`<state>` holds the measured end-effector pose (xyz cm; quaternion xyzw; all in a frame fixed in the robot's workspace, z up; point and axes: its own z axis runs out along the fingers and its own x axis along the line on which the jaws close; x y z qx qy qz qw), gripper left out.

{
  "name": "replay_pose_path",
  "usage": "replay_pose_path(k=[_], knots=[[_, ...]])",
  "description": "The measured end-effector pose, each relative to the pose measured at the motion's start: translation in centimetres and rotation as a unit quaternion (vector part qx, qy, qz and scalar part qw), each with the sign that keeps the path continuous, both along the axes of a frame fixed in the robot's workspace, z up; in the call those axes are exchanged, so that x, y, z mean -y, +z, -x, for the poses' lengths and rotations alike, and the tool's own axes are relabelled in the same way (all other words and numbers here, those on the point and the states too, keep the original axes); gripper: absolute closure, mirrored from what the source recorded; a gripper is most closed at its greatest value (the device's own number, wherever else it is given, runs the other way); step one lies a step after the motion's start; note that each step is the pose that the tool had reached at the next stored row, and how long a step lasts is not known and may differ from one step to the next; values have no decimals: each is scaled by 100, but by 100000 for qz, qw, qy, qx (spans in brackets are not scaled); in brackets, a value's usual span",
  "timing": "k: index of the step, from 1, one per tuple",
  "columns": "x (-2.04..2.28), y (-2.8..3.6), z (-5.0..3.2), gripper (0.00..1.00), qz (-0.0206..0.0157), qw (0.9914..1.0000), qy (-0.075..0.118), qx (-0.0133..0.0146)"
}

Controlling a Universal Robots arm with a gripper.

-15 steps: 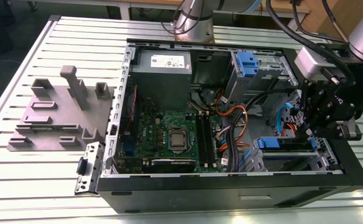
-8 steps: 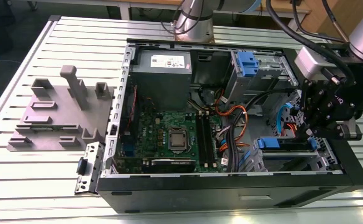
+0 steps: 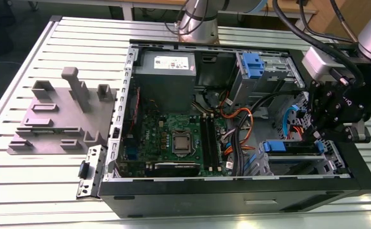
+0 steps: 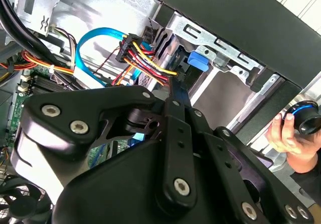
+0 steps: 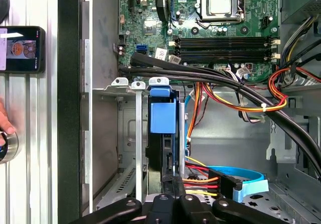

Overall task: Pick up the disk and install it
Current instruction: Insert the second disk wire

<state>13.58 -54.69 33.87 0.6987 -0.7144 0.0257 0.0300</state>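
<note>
case (image 3: pixel 236 198): open, flat on slatted tabletop (image 3: pixel 33 191)
motherboard (image 3: pixel 172 138): inside case
grey fixture (image 3: pixel 58 119): beside case, exterior view's left
phone (image 5: pixel 21 49): on tabletop

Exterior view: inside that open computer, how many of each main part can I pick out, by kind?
Grey power-supply box: 1
Green motherboard: 1
Processor: 1
Blue caddy clip: 1
Disk in blue rails: 1
Total: 5

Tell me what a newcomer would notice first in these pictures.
An open computer case lies on the slatted table, its motherboard exposed. In the first wrist view, the gripper sits at the drive bay, right by the blue-railed disk standing in it.
</note>
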Motion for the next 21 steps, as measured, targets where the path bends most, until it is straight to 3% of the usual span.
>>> replay_pose_path(k=[10,17,21], knots=[[0,2,0,89,2,100000,1,-2],[0,1,107,89,-3,100000,-1,-1],[0,2,119,89,1,100000,3,0]])
